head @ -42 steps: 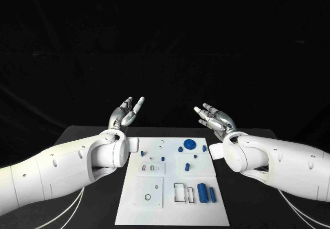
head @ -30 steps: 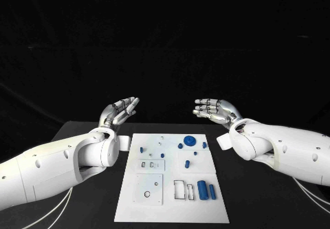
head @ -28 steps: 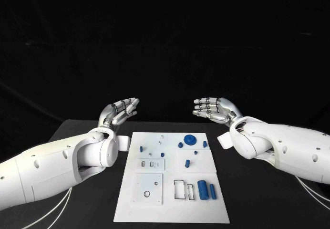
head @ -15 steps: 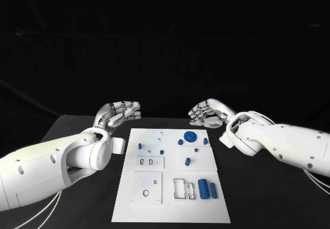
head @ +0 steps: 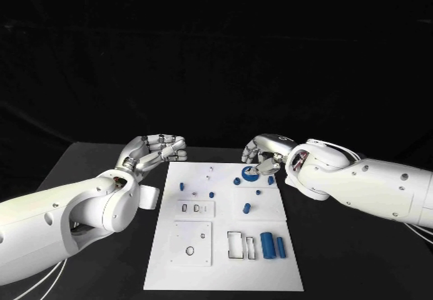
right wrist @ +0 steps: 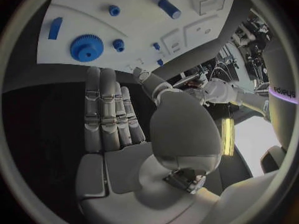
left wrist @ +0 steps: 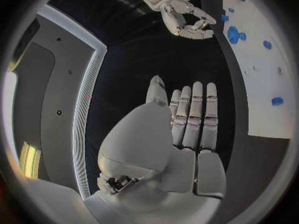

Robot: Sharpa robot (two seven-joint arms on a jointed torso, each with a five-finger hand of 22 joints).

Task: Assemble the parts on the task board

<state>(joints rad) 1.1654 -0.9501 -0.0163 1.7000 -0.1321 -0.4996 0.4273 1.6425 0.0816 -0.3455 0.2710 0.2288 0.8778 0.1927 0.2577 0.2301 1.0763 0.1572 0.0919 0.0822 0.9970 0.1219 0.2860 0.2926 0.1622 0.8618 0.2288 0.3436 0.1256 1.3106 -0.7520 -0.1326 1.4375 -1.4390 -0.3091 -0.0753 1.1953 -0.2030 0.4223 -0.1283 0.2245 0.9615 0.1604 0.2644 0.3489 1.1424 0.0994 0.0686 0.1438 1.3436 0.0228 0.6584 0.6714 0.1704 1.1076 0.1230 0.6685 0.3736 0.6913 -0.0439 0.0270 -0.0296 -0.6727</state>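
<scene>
The white task board (head: pixel 226 269) lies in the middle of the black table. A blue gear (head: pixel 249 170) stands near its far edge, with small blue pegs (head: pixel 236 181) around it. Two blue cylinders (head: pixel 268 243) lie at the near right. My right hand (head: pixel 264 156) hovers over the far edge, right by the gear (right wrist: pixel 87 47), fingers partly curled and holding nothing. My left hand (head: pixel 153 150) hangs beyond the board's far left corner, also holding nothing. In the left wrist view its fingers (left wrist: pixel 194 119) are straight, beside the board (left wrist: pixel 264 94).
Square and slotted recesses (head: pixel 193 234) mark the board's near half. Black table (head: pixel 99 162) surrounds the board on all sides. My two forearms flank the board left and right.
The right hand has turned and lowered to the board's far edge. The right hand came in over the gear. The head view has shifted a little.
</scene>
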